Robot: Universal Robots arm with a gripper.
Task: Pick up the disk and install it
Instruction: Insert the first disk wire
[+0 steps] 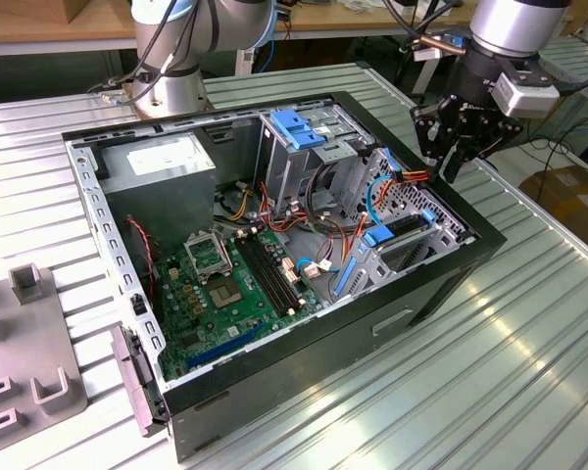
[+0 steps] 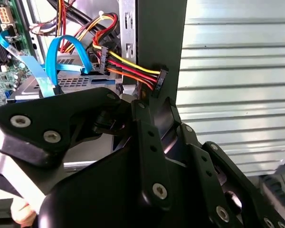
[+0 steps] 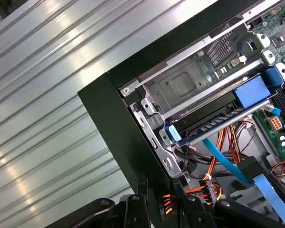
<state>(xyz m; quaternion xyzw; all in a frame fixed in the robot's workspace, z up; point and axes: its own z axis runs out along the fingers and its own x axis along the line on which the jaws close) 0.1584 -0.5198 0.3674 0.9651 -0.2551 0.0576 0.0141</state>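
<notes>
The disk [image 1: 404, 226] lies flat in the drive bay at the corner of the open computer case [image 1: 441, 284] on the exterior view's right, with its blue bracket along its edges. In the first wrist view the disk [image 3: 213, 122] sits slotted under a metal cage plate. The second wrist view shows the disk [image 2: 72, 81] with a blue data cable looping over it. My gripper [image 1: 452, 166] hangs just above and outside that case corner, partly open with nothing in it. Its tips [image 2: 156, 107] are close to a black power connector [image 2: 159, 80] on red, yellow and orange wires.
A grey power-supply box [image 1: 163, 163] fills the case's far corner, and the motherboard [image 1: 225, 284] lies on its floor. A metal drive cage with a blue latch [image 1: 299, 127] stands at the back. A second arm's base [image 1: 167, 83] and a grey fixture [image 1: 29, 362] stand on the ribbed table [image 1: 529, 343].
</notes>
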